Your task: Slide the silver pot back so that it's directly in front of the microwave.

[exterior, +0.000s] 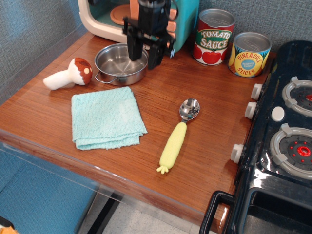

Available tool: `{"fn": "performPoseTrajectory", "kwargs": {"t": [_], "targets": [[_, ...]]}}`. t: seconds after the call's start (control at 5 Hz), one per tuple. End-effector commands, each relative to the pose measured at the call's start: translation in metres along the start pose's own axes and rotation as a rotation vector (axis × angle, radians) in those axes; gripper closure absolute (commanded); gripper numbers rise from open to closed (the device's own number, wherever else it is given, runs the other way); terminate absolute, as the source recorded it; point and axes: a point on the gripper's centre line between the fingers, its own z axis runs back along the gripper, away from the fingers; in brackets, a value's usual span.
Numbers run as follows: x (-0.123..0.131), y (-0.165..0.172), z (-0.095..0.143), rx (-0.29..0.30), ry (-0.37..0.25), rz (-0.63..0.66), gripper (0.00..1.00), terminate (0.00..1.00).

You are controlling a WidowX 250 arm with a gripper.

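Note:
The silver pot (119, 65) sits flat on the wooden counter at the back left, right in front of the microwave (105, 19). The microwave, teal with a cream front frame and a salmon handle, stands against the back wall and is partly hidden by the arm. My black gripper (144, 57) hangs over the pot's right rim with its two fingers spread apart, one inside the rim and one outside. It holds nothing.
A toy mushroom (68, 74) lies left of the pot. A folded teal cloth (107, 118) and a yellow-handled spoon (178, 134) lie nearer the front. Two cans (213, 36) (249, 53) stand at the back right. The black toy stove (282, 141) fills the right side.

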Motion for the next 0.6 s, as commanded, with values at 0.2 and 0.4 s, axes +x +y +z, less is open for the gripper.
{"fn": "performPoseTrajectory", "kwargs": {"t": [0.2,0.4], "targets": [[-0.0057,0.0004,0.0395,0.038,-0.104,0.029,0.0,0.0],[-0.0057,0.0004,0.0395,0.038,-0.104,0.029,0.0,1.0]]}}
